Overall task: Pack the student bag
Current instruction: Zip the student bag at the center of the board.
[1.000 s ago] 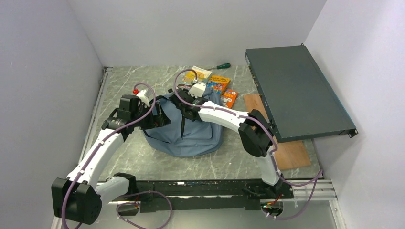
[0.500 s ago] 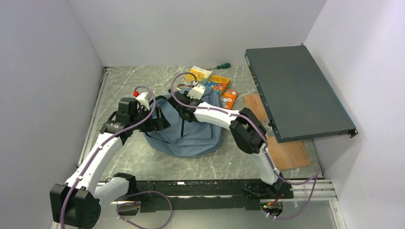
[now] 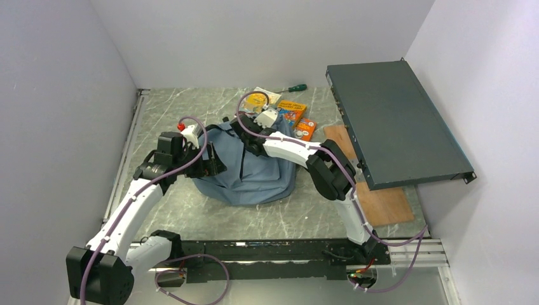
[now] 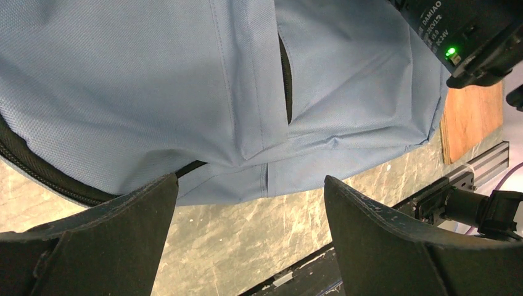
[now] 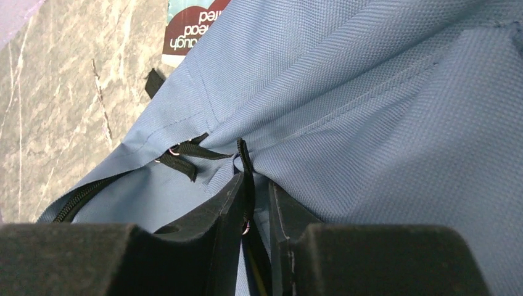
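The student bag (image 3: 257,178), soft grey-blue fabric, lies slumped in the middle of the table. My right gripper (image 3: 245,135) is at the bag's far top edge. In the right wrist view (image 5: 256,197) it is closing on a black zipper pull (image 5: 245,166). My left gripper (image 3: 213,166) is at the bag's left side. In the left wrist view (image 4: 250,216) its jaws are wide open and empty, well above the table, with the bag's front (image 4: 154,92) beyond them. A dark pocket slit (image 4: 286,80) shows.
A flat dark grey metal box (image 3: 394,124) leans at the right over a wooden board (image 3: 388,203). Behind the bag lie orange boxes (image 3: 292,112), a yellow packet (image 3: 257,100) and a green-handled screwdriver (image 3: 293,88). Walls close the left, back and right.
My right gripper has shifted slightly back and down. My left gripper has moved a little toward the bag's lower left.
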